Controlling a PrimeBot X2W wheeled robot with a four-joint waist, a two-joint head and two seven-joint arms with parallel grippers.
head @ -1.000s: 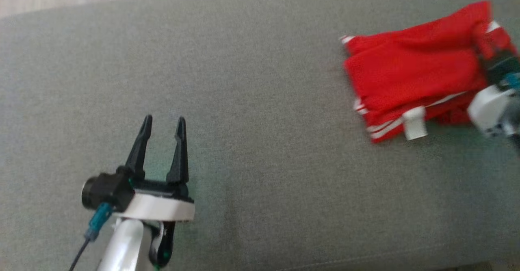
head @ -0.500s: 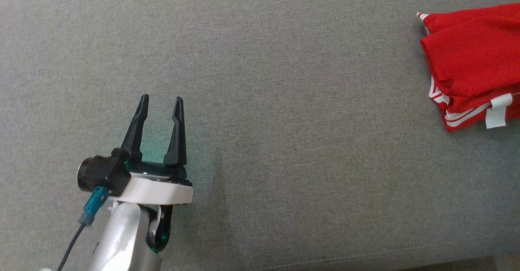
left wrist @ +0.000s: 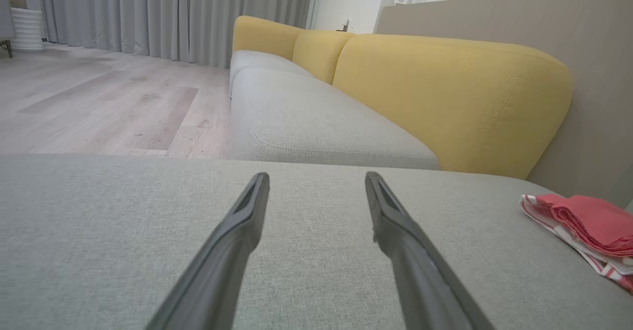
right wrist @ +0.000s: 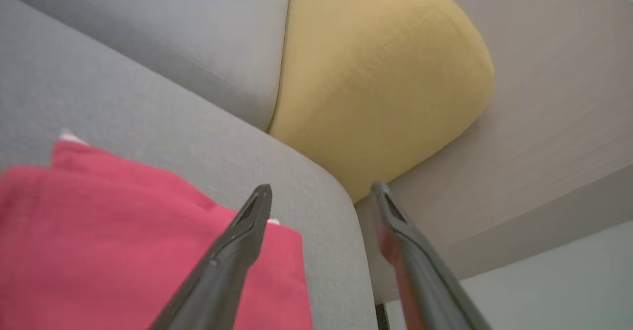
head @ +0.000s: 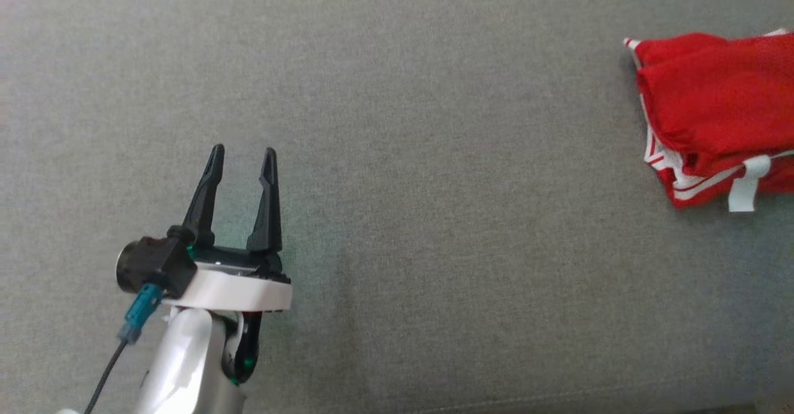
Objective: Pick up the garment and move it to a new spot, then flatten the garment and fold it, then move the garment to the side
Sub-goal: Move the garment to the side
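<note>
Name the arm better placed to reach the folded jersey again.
Right, probably. The right gripper hangs open by the garment's corner on the grey cushion; the left gripper, also open, sits far across the cushion from it.

Quick count, nothing fancy: one red jersey [head: 713,110], with one white tag [head: 744,187] on it. Two robot hands, the left hand [head: 243,150] and the right hand [right wrist: 321,186], each with two dark fingers [head: 203,200], so four fingers total. One teal plug [head: 141,315] and one black cable [head: 107,377] at the left wrist. Three yellow back cushions [left wrist: 445,92], two pale grey seat cushions [left wrist: 316,122] in front of them, and one big grey surface [head: 434,215] under everything.
</note>
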